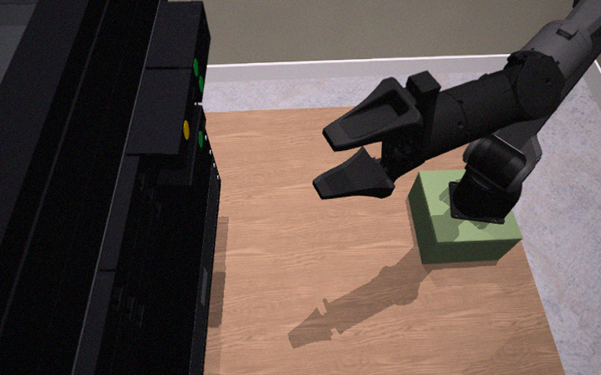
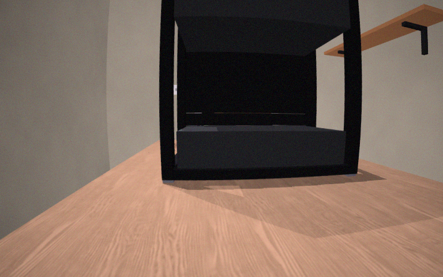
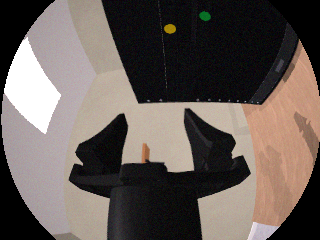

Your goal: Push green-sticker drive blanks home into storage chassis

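The black rack (image 1: 99, 258) (image 2: 166, 130) (image 3: 220, 60) stands at the left of the wooden table, with the storage chassis front facing my arm. Protruding blanks carry three green stickers, two at the top (image 1: 195, 67) (image 1: 201, 84) and one lower (image 1: 200, 139) (image 3: 206, 16). A yellow sticker (image 1: 186, 129) (image 3: 170, 28) sits beside the lower green one. My gripper (image 1: 319, 161) (image 3: 154, 117) is open and empty. It hangs in the air right of the rack front, pointing at it, well apart from the blanks.
The arm's green base block (image 1: 458, 236) stands on the table (image 1: 313, 269) at the right. A white-edged grey floor (image 1: 574, 214) surrounds the table. A wooden wall shelf (image 2: 385, 29) shows behind the rack in the exterior view.
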`<state>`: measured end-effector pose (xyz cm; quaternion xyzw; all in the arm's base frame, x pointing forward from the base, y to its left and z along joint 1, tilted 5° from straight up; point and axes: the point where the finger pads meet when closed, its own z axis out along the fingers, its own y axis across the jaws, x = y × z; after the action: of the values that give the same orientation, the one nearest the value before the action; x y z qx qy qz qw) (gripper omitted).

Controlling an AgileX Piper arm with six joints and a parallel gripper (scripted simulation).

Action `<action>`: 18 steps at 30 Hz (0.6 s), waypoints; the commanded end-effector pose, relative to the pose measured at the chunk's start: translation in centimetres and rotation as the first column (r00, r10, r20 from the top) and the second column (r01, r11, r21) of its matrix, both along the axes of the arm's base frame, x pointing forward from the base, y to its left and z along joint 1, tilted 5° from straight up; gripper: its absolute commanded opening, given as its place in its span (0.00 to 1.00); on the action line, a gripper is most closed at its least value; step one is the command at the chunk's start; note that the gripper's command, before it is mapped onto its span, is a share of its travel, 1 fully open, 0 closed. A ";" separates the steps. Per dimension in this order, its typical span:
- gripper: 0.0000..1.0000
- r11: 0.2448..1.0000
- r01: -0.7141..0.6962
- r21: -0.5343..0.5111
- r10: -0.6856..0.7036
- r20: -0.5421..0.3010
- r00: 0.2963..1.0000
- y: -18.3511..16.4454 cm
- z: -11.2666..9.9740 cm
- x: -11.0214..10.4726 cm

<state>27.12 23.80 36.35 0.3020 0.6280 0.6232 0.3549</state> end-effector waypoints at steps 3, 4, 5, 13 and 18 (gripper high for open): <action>1.00 0.996 0.085 -0.001 -0.085 -0.005 0.996 -1.8 0.1 0.0; 1.00 0.994 0.110 0.002 -0.110 -0.003 0.994 -2.6 0.0 0.1; 1.00 0.991 0.134 0.004 -0.134 -0.002 0.991 -3.3 -0.1 0.1; 1.00 0.955 0.296 -0.001 -0.296 -0.011 0.955 -8.6 -1.4 0.1; 1.00 0.936 0.353 -0.010 -0.353 -0.019 0.935 -10.5 -2.1 0.0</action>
<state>27.19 13.39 34.29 0.4138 0.5697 0.5451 0.4551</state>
